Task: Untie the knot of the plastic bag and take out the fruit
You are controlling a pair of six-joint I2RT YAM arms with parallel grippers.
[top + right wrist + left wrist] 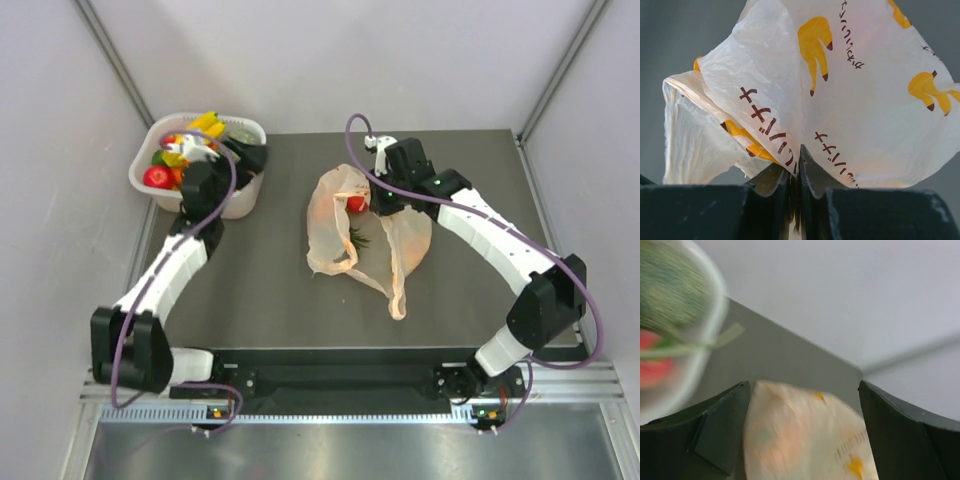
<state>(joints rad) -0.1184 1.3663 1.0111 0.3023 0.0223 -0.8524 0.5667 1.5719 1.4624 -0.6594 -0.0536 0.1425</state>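
The peach-orange plastic bag (340,230) lies slack in the middle of the table, its mouth loose. One handle loop (398,290) trails toward the front. No tied knot shows. A red fruit (356,204) and a green sprig (358,238) lie in the bag's opening. My right gripper (381,203) is shut on the bag's film at its far right side. In the right wrist view the jaws (800,150) pinch the printed film (850,100). My left gripper (247,158) is open and empty over the white tub's right rim. Its view is blurred, with the bag (805,440) far between the fingers.
The white tub (240,205) stands at the back left and holds several toy fruit, among them yellow bananas (205,124) and a red piece (156,177). The left wrist view shows the tub's rim (715,315), the grey-green melon (670,285) and a red piece (655,365).
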